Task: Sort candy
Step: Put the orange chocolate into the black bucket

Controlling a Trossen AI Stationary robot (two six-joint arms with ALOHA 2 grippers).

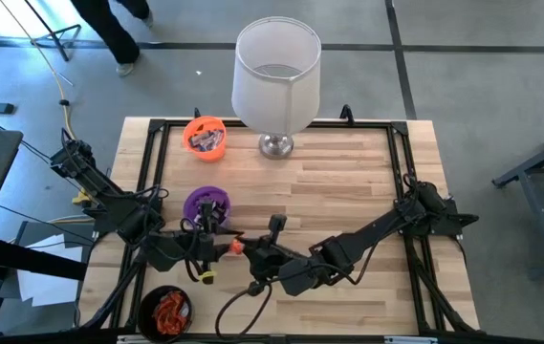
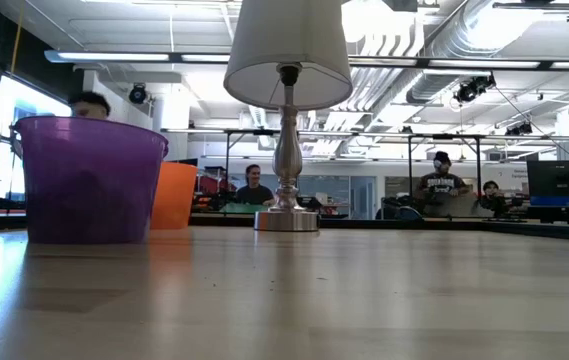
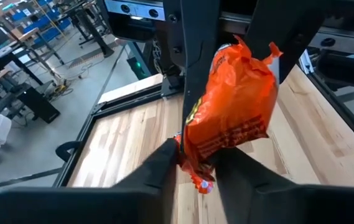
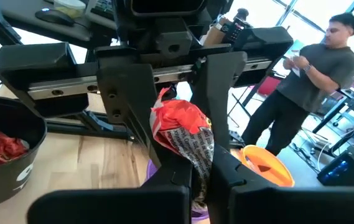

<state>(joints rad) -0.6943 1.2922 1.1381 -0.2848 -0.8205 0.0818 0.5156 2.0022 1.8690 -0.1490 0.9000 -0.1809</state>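
Observation:
One orange-red wrapped candy [image 1: 236, 247] hangs in the air between my two grippers, near the table's front middle. My left gripper [image 1: 222, 245] comes from the left and my right gripper [image 1: 252, 250] from the right; only the right is shut on it. In the left wrist view the candy [image 3: 232, 106] fills the middle, and in the right wrist view it [image 4: 183, 127] shows a silver printed side. More orange-red candies lie in the black cup [image 1: 166, 311]. Other candies fill the orange cup [image 1: 205, 134]. Neither gripper shows in the low view. My left gripper [image 3: 195, 155] is closing on one crimped end of the candy's wrapper [image 3: 192, 165] with its two fingers. The candy is lifted clear of the table and stretches away toward the other gripper. My right gripper [image 4: 195, 165] pinches the opposite end of the wrapper [image 4: 195, 152] between its two fingers, facing the left gripper. The candy is held clear of the table.
A purple cup [image 1: 205, 204] stands just behind the grippers, and it looms large in the low view [image 2: 84, 180]. A white-shaded lamp [image 1: 276, 86] stands at the far edge. A person [image 4: 313, 81] stands beyond the table. Bare wood lies to the right.

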